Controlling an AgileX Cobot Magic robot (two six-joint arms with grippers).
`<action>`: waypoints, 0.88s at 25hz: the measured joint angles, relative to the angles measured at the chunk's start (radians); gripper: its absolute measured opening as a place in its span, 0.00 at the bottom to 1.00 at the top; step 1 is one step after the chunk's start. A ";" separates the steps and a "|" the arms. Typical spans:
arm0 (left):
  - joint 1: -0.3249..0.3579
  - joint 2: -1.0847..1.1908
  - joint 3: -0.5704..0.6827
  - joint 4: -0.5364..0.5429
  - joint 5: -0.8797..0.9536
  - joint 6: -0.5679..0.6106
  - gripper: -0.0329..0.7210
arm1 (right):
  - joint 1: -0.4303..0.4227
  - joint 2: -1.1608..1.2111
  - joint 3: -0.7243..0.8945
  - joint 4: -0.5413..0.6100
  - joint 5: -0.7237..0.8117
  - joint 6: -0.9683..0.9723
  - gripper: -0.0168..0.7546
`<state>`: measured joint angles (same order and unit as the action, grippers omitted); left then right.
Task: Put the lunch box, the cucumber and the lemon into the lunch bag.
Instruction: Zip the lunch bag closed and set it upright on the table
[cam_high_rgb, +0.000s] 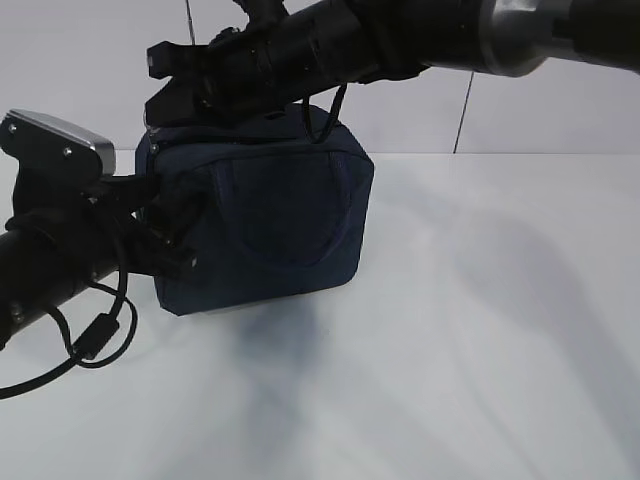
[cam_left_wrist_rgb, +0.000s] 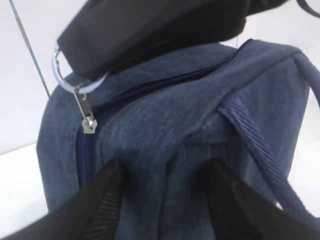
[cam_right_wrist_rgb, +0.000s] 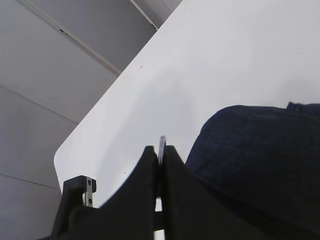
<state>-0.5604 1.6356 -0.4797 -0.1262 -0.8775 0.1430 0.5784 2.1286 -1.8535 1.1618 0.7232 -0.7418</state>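
— Left gripper (cam_left_wrist_rgb: 165, 200) up close: what's it doing?
— Fingers spread, pressing either side of the bag (cam_left_wrist_rgb: 175, 135), which bulges between them on the table (cam_high_rgb: 500, 300).
— And the right gripper (cam_right_wrist_rgb: 159, 175)?
— Above the bag's top, pressed together on the zipper's ring (cam_left_wrist_rgb: 62, 75), bag just beside it.

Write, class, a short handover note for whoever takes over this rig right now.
Right gripper: shut on the silver ring pull at the lunch bag's top corner.
Left gripper: jaws astride the bag's side, grip not clear.
Bag stands on the white table; zipper not fully closed.
Lunch box, cucumber, lemon: not in view.
Left: confirm contents and finish the zipper.
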 joint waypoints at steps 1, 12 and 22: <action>0.000 0.002 0.000 -0.004 -0.001 0.000 0.54 | 0.000 0.000 0.000 0.000 0.000 0.000 0.05; 0.000 0.006 -0.038 -0.036 0.028 0.000 0.09 | 0.000 0.000 -0.002 0.002 0.000 0.000 0.05; 0.000 0.006 -0.044 -0.087 0.053 0.002 0.06 | 0.000 0.000 -0.002 0.002 0.000 0.000 0.05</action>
<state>-0.5604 1.6421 -0.5235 -0.2132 -0.8249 0.1453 0.5784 2.1286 -1.8557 1.1637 0.7232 -0.7418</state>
